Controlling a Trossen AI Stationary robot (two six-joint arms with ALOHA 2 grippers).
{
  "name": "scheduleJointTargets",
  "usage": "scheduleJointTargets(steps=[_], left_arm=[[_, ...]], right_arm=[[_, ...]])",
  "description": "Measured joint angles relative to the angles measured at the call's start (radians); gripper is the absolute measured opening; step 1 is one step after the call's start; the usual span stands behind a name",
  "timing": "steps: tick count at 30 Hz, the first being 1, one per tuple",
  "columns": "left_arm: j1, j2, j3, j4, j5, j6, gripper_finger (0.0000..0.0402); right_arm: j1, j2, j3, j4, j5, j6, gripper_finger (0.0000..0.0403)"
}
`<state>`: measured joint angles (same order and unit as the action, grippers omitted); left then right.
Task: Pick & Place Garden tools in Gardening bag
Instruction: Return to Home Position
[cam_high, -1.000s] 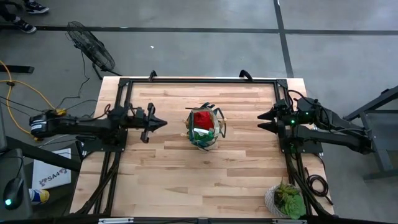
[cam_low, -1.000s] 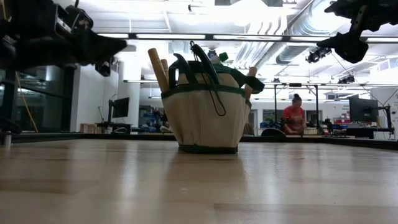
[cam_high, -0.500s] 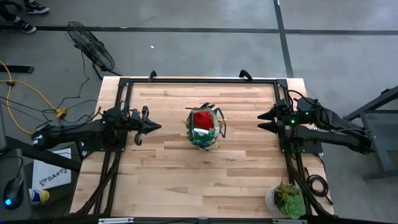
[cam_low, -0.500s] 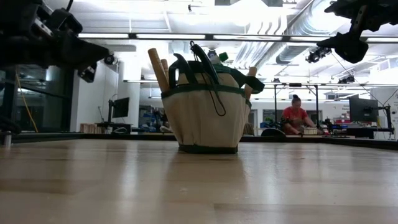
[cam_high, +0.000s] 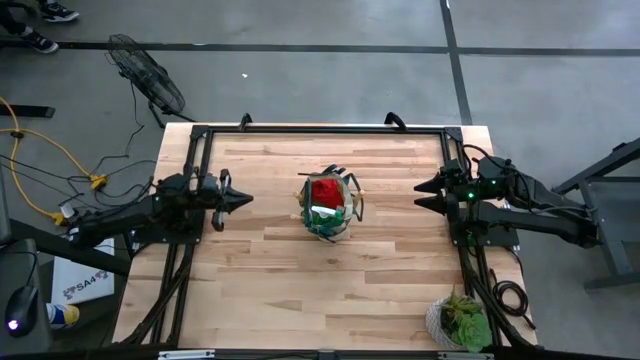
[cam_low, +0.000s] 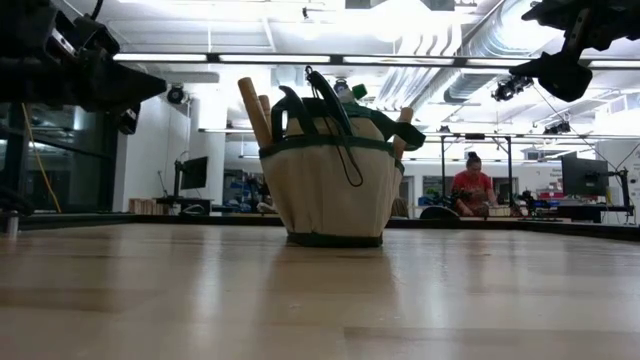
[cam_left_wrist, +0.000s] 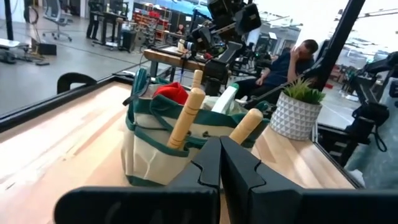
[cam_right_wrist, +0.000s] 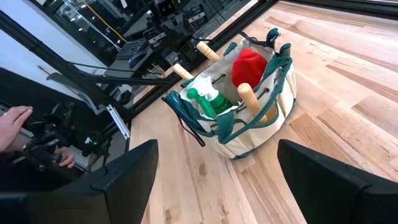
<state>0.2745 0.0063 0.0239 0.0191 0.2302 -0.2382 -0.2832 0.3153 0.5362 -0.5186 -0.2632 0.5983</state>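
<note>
Gardening bag (cam_high: 330, 208): small round cream fabric tote with dark green trim and loop handles. It stands upright near the centre of the pale wooden plank table (cam_high: 270, 270), base flat on the boards.

Contents, all inside the bag or rising above its rim:
- rounded red piece (cam_right_wrist: 249, 65), near the middle of the opening;
- bright green piece (cam_right_wrist: 208, 101), just beside the red one;
- pale wooden tool handles (cam_left_wrist: 186, 115), several, leaning outward over the rim.

A thin dark loop (cam_low: 345, 140) hangs down the bag's outer wall.

Left gripper (cam_high: 243, 199): two dark fingers, at 9 o'clock from the bag and well apart from it. It is raised above the tabletop and points toward the bag. The fingers are pressed together with nothing between them.

Right gripper (cam_high: 420, 194): two dark fingers, at 3 o'clock from the bag and well apart from it. It is also raised and points toward the bag. The fingers are spread wide and carry nothing.

Leafy green potted plant (cam_high: 460, 322): in a pale patterned pot, at about 5 o'clock from the bag, near the table's corner and well apart from both bag and grippers.

Person in a red top (cam_low: 470, 185): in the room beyond the table, seen in the low view behind the bag's right side.

Person's hand (cam_right_wrist: 15, 121): beyond the table's edge in the right wrist view, resting near dark equipment.
</note>
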Motion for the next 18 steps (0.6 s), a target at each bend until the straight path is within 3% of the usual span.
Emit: scheduleJointTargets(steps=[18], left_arm=[[0.000, 0.000, 0.001, -0.011, -0.023, -0.010, 0.0000]], right_arm=[[0.000, 0.000, 0.000, 0.000, -0.001, 0.000, 0.0321]])
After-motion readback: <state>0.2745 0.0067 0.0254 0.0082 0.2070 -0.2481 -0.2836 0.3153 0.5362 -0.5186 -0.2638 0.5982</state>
